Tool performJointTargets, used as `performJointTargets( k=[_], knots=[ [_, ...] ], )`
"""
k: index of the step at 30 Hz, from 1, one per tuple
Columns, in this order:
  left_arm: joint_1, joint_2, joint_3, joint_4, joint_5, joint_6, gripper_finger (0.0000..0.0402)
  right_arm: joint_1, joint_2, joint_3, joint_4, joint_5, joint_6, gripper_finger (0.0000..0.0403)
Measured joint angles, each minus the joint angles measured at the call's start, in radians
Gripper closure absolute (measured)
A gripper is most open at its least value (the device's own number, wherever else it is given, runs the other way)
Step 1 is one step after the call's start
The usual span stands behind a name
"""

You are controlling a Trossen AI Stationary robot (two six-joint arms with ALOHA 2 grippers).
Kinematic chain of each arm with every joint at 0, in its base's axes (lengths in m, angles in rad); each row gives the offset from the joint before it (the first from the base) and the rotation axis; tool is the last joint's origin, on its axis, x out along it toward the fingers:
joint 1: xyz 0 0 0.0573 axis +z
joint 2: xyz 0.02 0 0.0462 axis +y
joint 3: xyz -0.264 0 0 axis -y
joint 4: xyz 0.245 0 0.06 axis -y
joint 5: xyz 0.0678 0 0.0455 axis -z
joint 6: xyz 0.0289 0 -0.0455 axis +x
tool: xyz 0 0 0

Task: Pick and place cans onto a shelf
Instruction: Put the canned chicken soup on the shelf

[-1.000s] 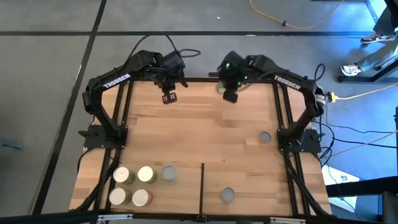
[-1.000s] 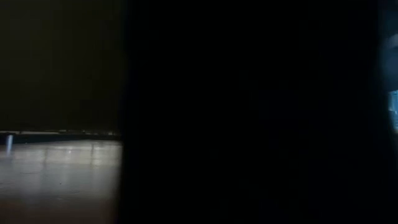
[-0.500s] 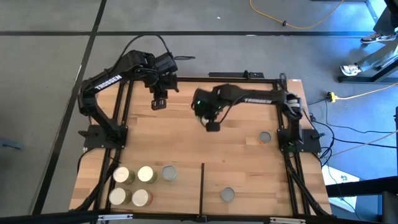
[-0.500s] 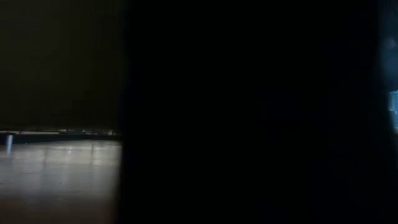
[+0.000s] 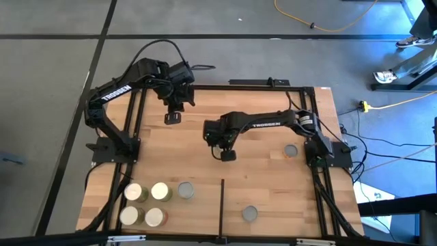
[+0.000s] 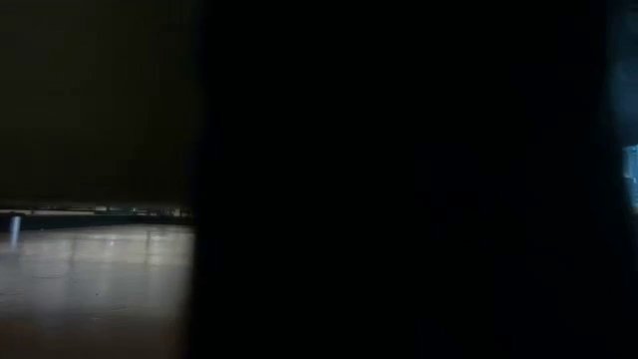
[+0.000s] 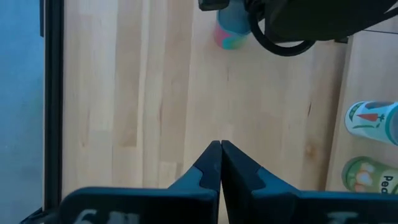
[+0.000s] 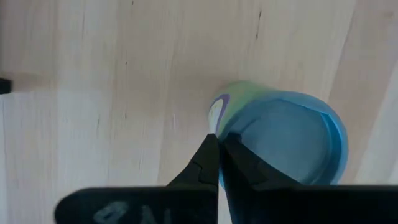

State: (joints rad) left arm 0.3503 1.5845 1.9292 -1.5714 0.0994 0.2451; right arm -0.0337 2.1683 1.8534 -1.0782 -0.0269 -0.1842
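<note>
My right gripper (image 5: 227, 154) hangs over the middle of the table, shut on a can (image 8: 280, 149) with a blue top and a green side; the left wrist view shows this can (image 7: 231, 34) under that gripper. My left gripper (image 5: 172, 117) hovers shut and empty over the far left of the table, and its fingertips (image 7: 220, 146) meet. Several cans (image 5: 160, 190) stand on the shelf (image 5: 273, 198) left of the black divider strip (image 5: 222, 205). Two more cans (image 5: 291, 150), (image 5: 250, 214) stand right of it. My right gripper comes from above, pointing down, and its two fingers (image 8: 208, 158) meet at the rim of the can's top (image 8: 219, 127), at one side of the can. The can hangs below the fingers. Whether its bottom touches the wood cannot be told.
Black frame rails (image 5: 136, 130) run along both sides of the table. A dark thing (image 6: 399, 179) blocks most of the low view. Bare wood (image 5: 266, 123) lies between the two arms. Cables (image 5: 328, 27) lie on the floor beyond the far edge.
My right gripper has swung from the far edge toward the table's middle and left, going down, and has carried the can along. My left gripper has drifted a little toward the left and near side, staying shut.
</note>
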Motion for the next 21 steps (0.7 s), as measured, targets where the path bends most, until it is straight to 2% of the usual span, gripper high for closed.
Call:
performJointTargets(
  k=[3, 8, 12, 17, 21],
  knots=[
    [-0.006, 0.0, 0.0, 0.0, 0.0, -0.007, 0.0401, 0.003, 0.001, 0.0, 0.0, 0.002, 0.002, 0.0388],
    [-0.007, 0.0, 0.0, 0.0, -0.012, -0.028, 0.0401, 0.003, 0.005, 0.05, -0.031, 0.013, 0.048, 0.034],
    [-0.007, 0.0, 0.0, 0.0, -0.013, 0.001, 0.0401, 0.006, 0.001, 0.16, -0.095, 0.013, 0.044, 0.0318],
    [-0.007, 0.0, 0.0, 0.0, -0.013, 0.041, 0.0401, 0.007, 0.002, 0.323, -0.206, 0.014, 0.045, 0.0316],
    [-0.007, 0.0, -0.001, 0.001, -0.002, 0.194, 0.0401, 0.007, 0.001, 0.471, -0.337, 0.014, 0.045, 0.0319]
  ],
)
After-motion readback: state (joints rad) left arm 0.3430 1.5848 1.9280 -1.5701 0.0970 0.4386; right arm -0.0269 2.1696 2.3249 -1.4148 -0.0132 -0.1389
